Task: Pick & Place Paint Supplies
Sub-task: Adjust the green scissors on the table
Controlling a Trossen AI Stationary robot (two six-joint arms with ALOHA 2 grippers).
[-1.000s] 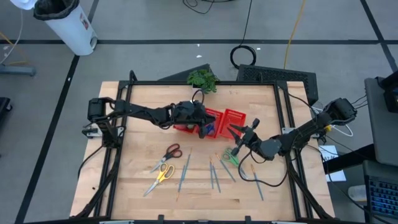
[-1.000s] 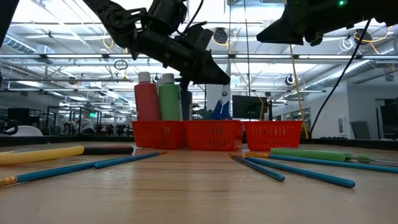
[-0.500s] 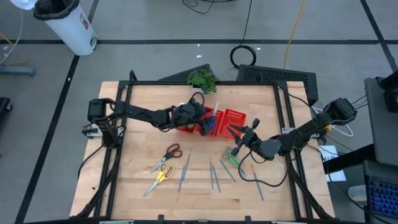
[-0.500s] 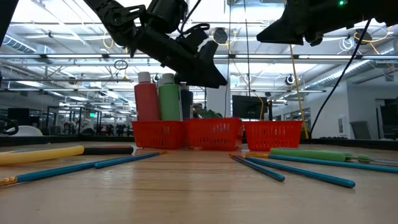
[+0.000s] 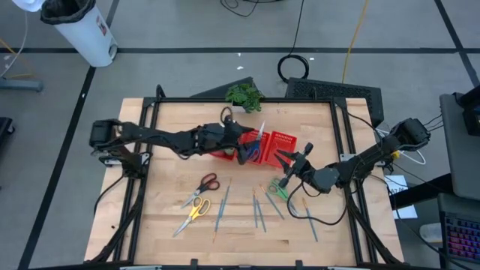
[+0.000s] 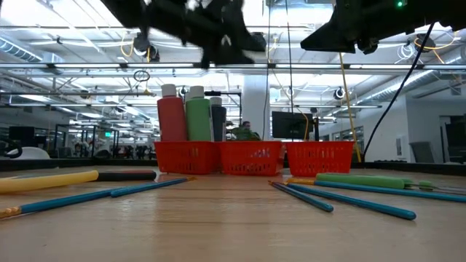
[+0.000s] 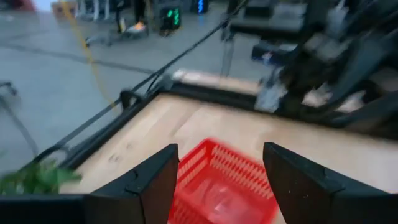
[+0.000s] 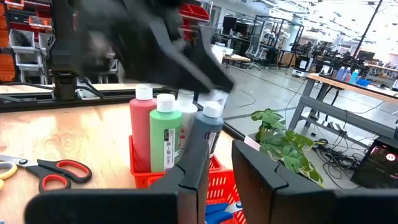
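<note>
1. Left claw opened wide, lifted clear above the red tray; blue scissors now dropped in the middle compartment.
2. Right claw narrow, empty, near green scissors on the surface.

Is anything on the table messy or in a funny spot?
Nothing looks spilled or broken. The paint bottles stand upright in the red tray. Scissors and thin brushes lie scattered on the table, waiting to be put away.
</note>
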